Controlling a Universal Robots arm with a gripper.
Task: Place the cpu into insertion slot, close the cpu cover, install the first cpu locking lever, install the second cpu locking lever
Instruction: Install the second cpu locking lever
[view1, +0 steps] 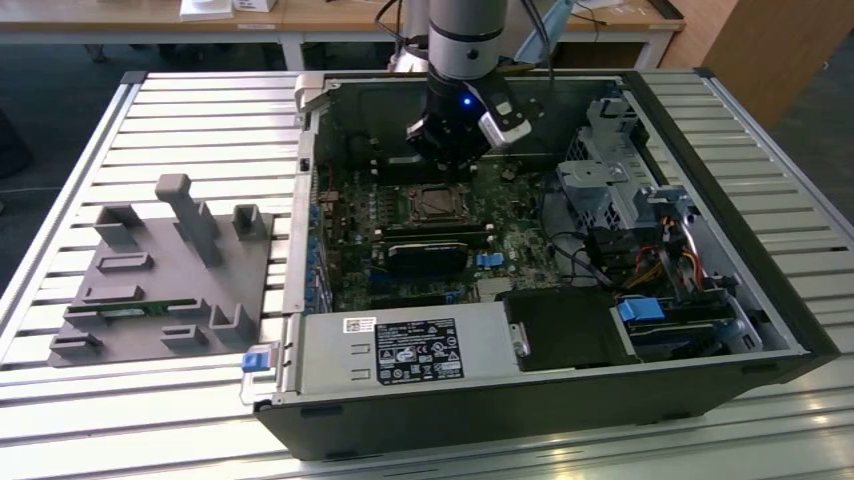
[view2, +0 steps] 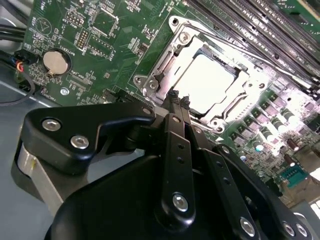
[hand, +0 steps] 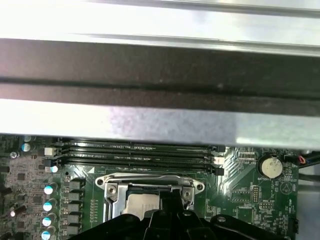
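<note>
One gripper (view2: 177, 100) is hanging from the arm inside the open computer case (view1: 747, 300), and in the second wrist view we are seeing its two slim black fingers (view2: 174, 107) pressed together with no gap between their tips and nothing caught between them. Those tips are hovering right at the near edge of the insertion slot (view2: 150, 82), touching or just short of its metal rim; we cannot tell which. Just past the fingertips we are looking at the cpu (view2: 207, 82), lying flat in the slot with its pale silver top facing up. Around it the cpu cover (view2: 250, 90) is lying down flat, its square cut-out framing the chip, though whether it is latched is hard for us to judge. In the first wrist view the same chip (hand: 142, 204) is peeking out above the black gripper body, with the cover's frame (hand: 150, 179) around it. Beyond the socket we are seeing the long black memory slots (hand: 135, 155) running side by side across the green motherboard (view2: 65, 30), and a round coin battery (view2: 56, 61) sitting well apart on the board. In the exterior view, the case is resting on a slatted table (view1: 174, 120), and a grey fixture tray (view1: 160, 280) is sitting on the slats at the exterior view's left.
</note>
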